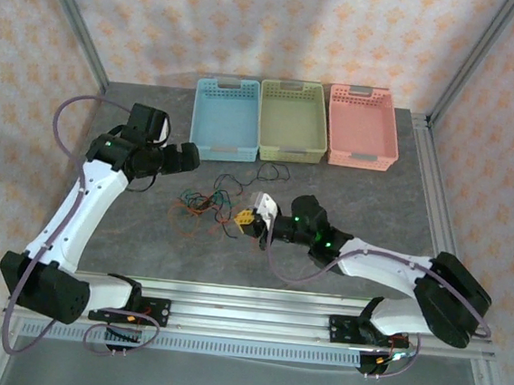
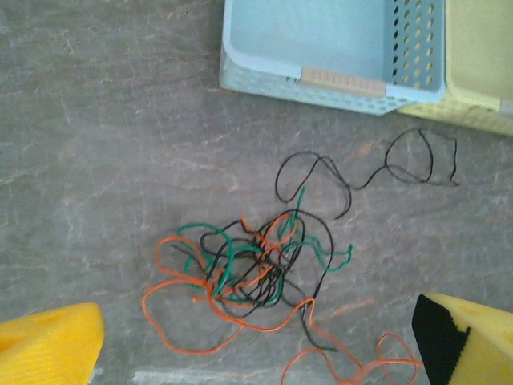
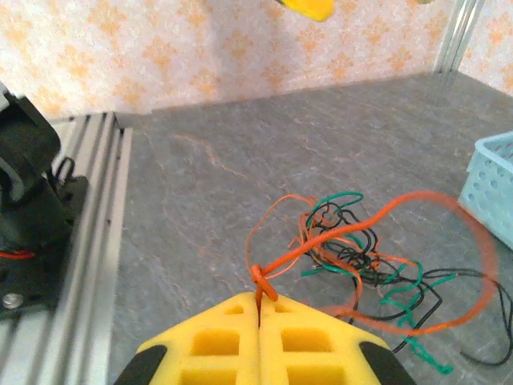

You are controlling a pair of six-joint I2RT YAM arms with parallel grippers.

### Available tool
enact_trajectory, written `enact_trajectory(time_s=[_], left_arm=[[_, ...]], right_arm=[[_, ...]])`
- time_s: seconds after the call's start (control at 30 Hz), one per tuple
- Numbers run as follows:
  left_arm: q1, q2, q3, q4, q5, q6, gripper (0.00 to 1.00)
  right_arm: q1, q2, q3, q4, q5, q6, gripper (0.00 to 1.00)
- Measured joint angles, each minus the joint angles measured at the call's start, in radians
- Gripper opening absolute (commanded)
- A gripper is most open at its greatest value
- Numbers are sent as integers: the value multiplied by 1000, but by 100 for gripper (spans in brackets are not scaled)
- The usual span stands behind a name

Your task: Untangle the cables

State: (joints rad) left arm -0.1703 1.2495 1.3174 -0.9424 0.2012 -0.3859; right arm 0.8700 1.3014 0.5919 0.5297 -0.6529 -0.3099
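We recorded a grey counter [image 1: 372,222]. Along its far edge stood a blue basket [image 1: 225,117], a yellow basket [image 1: 291,118] and a pink basket [image 1: 363,125]. The left tool [image 1: 187,157] hung near the cables [image 2: 248,273], jaws wide. The right tool [image 3: 258,303] was pinched on one orange cable [image 3: 321,239]. The cables lay tangled mid-counter, before the blue basket.

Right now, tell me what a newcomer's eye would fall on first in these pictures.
The tangle of black, orange and green cables on the grey table draws the eye first. Next, the right arm's yellow fingers, shut on one orange cable that arcs out of the heap. Behind, a blue basket, a yellow-green basket and a pink basket line the far edge.
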Motion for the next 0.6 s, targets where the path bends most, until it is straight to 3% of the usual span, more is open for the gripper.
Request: enact_trajectory(time_s=[0.17,0.27,0.33,0.6], left_arm=[[-6,-191,-14,42,60,63,95],[-80,-345,-97,154,148,115,94],[-137,-409,-143,201,204,167,88],[-221,-443,-311,338,333,530,92]], right_arm=[[-38,-22,13,-112,-92,118,0],[-52,-29,53,-219,-148,165,0],[-58,-49,79,-278,-179,185,0],[-73,-130,128,-381,-269,226,0]])
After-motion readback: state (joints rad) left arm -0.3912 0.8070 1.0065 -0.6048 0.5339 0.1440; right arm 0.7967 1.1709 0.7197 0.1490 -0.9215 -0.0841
